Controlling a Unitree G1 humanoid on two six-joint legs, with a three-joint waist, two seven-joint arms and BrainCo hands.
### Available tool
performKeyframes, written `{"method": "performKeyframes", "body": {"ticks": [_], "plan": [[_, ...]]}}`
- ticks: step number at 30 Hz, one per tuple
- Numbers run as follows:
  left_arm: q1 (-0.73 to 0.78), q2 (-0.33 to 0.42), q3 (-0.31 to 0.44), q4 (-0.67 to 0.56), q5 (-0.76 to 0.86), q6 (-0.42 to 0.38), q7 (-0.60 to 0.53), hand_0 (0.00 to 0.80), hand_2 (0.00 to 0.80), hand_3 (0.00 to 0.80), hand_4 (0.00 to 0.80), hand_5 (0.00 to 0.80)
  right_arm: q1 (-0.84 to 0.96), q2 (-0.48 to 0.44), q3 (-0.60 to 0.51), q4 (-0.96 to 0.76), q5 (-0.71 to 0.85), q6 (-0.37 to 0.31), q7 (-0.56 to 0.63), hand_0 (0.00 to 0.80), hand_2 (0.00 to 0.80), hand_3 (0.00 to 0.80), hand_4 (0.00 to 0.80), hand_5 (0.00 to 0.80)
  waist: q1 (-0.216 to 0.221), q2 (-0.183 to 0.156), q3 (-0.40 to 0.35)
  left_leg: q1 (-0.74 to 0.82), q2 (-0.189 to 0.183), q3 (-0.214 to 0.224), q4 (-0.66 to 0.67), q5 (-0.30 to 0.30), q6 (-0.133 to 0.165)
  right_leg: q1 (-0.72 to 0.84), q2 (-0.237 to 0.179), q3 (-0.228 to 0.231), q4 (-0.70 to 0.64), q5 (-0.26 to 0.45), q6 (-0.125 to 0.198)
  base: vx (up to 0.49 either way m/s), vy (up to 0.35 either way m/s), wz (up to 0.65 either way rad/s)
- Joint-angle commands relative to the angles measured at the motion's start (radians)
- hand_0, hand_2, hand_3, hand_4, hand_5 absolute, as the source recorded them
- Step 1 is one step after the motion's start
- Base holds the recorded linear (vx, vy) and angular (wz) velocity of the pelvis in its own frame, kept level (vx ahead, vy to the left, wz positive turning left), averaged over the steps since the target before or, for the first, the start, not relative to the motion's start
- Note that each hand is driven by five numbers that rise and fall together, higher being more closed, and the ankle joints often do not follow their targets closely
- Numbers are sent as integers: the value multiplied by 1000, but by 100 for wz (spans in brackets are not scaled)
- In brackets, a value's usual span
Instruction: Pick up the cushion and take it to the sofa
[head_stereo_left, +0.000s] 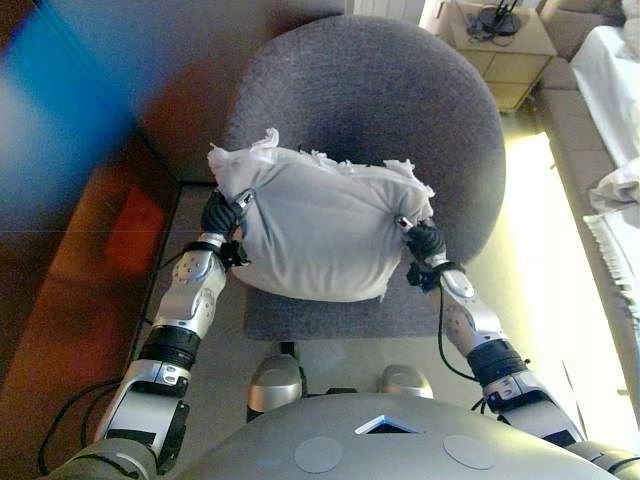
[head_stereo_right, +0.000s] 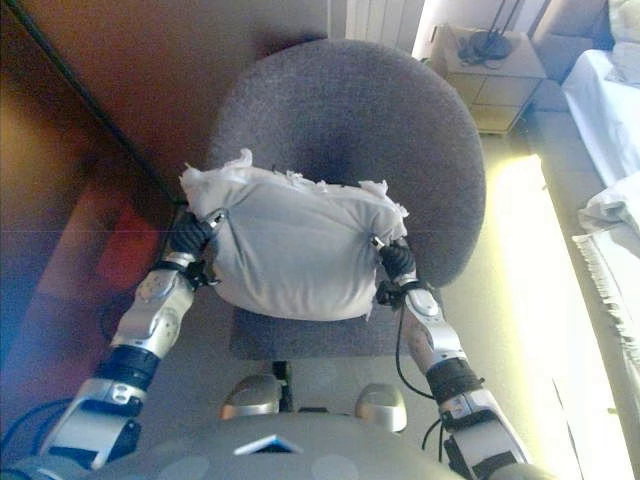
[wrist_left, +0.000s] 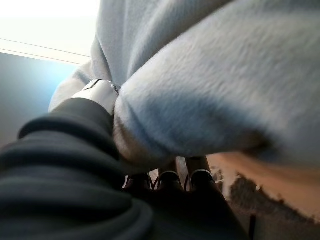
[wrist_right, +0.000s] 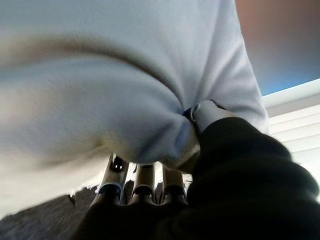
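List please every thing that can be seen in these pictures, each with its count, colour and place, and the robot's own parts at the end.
cushion: one, white with a fringed top edge, held between both hands in front of the chair's back, over its seat.
chair: one, dark grey fabric, straight ahead of the robot, round back and flat seat.
wall panel: one, reddish brown, at the robot's left beside the chair.
bedside cabinet: one, pale beige, far right behind the chair, with a dark object on top.
sofa: one, grey-beige under a white cover, along the right edge.
left hand: one, dark cover, fingers curled into the cushion's left side.
right hand: one, dark cover, fingers curled into the cushion's right side.
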Motion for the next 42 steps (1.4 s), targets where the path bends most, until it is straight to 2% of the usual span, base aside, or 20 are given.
{"method": "performKeyframes", "body": {"ticks": [1, 4, 5, 8, 11, 15, 18, 22, 23, 24, 26, 29, 31, 33, 36, 38, 42], "plan": [[-110, -14, -8, -27, -41, -94, -17, 800, 800, 800, 800, 800, -116, 35, 11, -21, 54, -116, -3, 800, 800, 800, 800, 800, 9, 10, -63, -82, 25, -22, 58, -12, -32, 52, -53, -64, 52, 139, 2, 232, -18, -21], [-104, -11, -7, -33, -18, -81, -11, 800, 800, 800, 800, 800, -124, 47, 12, -10, 50, -109, -6, 800, 800, 800, 800, 800, 11, -12, -60, -52, 15, -14, 75, -36, -49, 61, -82, -123, -134, 148, 10, 195, -108, -24], [-100, -7, -5, -37, -13, -76, -6, 800, 800, 800, 800, 800, -125, 43, 12, -10, 50, -105, -4, 800, 800, 800, 800, 800, 8, -16, -57, -42, 22, -12, 81, -43, -59, 58, -89, -128, -182, 152, 17, 172, -159, -37], [-102, -6, -9, -37, 4, -66, 20, 800, 800, 800, 800, 800, -142, 25, 3, -5, 57, -86, 2, 800, 800, 800, 800, 800, -11, -29, -49, -15, 57, -18, 101, -62, -98, 39, -98, -100, -327, 176, 34, 150, -152, -38], [-124, -13, -19, -16, 32, -30, 36, 800, 800, 800, 800, 800, -194, 12, -7, 58, 74, -82, -16, 800, 800, 800, 800, 800, -26, -42, -50, -6, 87, -24, 129, -98, -120, 19, -90, -65, -416, 192, 63, 165, -142, 31], [-104, -23, -24, 7, 26, -2, 71, 800, 800, 800, 800, 800, -238, -6, -16, 91, 73, -29, -61, 800, 800, 800, 800, 800, -29, -47, -60, 4, 118, -29, 148, -109, -128, 29, -69, -51, -424, 177, 61, 147, -65, 19], [-92, -25, -28, 6, 18, 16, 89, 800, 800, 800, 800, 800, -241, -23, -24, 98, 64, -11, -65, 800, 800, 800, 800, 800, -23, -44, -68, 8, 127, -52, 141, -111, -132, 41, -56, -58, -432, 157, 57, 153, -57, -1], [-80, -32, -21, 3, -4, 37, 121, 800, 800, 800, 800, 800, -260, -55, -34, 106, 28, 29, -55, 800, 800, 800, 800, 800, -16, -45, -70, 9, 136, -55, 147, -113, -140, 50, -49, -79, -425, 136, 55, 123, -63, 10], [-88, -38, -25, 2, -20, 53, 136, 800, 800, 800, 800, 800, -279, -81, -41, 125, 18, 71, -46, 800, 800, 800, 800, 800, -15, -47, -67, 0, 143, -35, 167, -116, -145, 53, -51, -97, -416, 128, 52, 104, -101, 9], [-107, -46, -39, 6, -25, 69, 140, 800, 800, 800, 800, 800, -298, -102, -51, 153, 23, 80, -57, 800, 800, 800, 800, 800, -16, -50, -63, -15, 153, 1, 191, -114, -150, 57, -53, -120, -408, 122, 49, 75, -108, 12], [-150, -59, -75, 22, -29, 93, 146, 800, 800, 800, 800, 800, -339, -131, -59, 201, 7, 88, -93, 800, 800, 800, 800, 800, -16, -52, -50, -49, 175, 37, 228, -108, -160, 55, -54, -148, -386, 109, 45, 5, -76, 37], [-209, -79, -141, 58, -44, 95, 183, 800, 800, 800, 800, 800, -450, -156, -64, 279, 94, 104, -148, 800, 800, 800, 800, 800, -5, -53, -18, -88, 196, 8, 253, -109, -164, 29, -55, -148, -340, 90, 46, -7, -73, 51], [-229, -79, -157, 60, -54, 88, 208, 800, 800, 800, 800, 800, -488, -149, -65, 302, 103, 100, -166, 800, 800, 800, 800, 800, 6, -58, -7, -114, 201, -10, 260, -108, -167, 16, -53, -145, -337, 90, 51, -97, -144, 24], [-300, -75, -182, 62, -57, 77, 269, 800, 800, 800, 800, 800, -596, -141, -50, 380, 110, 73, -165, 800, 800, 800, 800, 800, 30, -80, 29, -178, 210, -39, 267, -98, -177, -14, -50, -150, -344, 102, 63, -248, -232, 13], [-355, -72, -192, 69, -52, 65, 307, 800, 800, 800, 800, 800, -677, -156, -43, 445, 126, 53, -146, 800, 800, 800, 800, 800, 46, -93, 59, -232, 213, -66, 277, -89, -182, -41, -46, -159, -344, 109, 68, -171, -139, 16], [-398, -59, -208, 64, -11, 64, 325, 800, 800, 800, 800, 800, -754, -179, -43, 510, 141, 30, -175, 800, 800, 800, 800, 800, 65, -108, 97, -308, 219, -99, 307, -84, -190, -81, -46, -169, -335, 118, 73, -239, -185, 16], [-446, -53, -249, 48, -6, 75, 348, 800, 800, 800, 800, 800, -852, -207, -47, 583, 163, 7, -220, 800, 800, 800, 800, 800, 84, -109, 151, -400, 217, -140, 330, -66, -198, -134, -50, -184, -330, 133, 76, -171, -24, 20]]}}
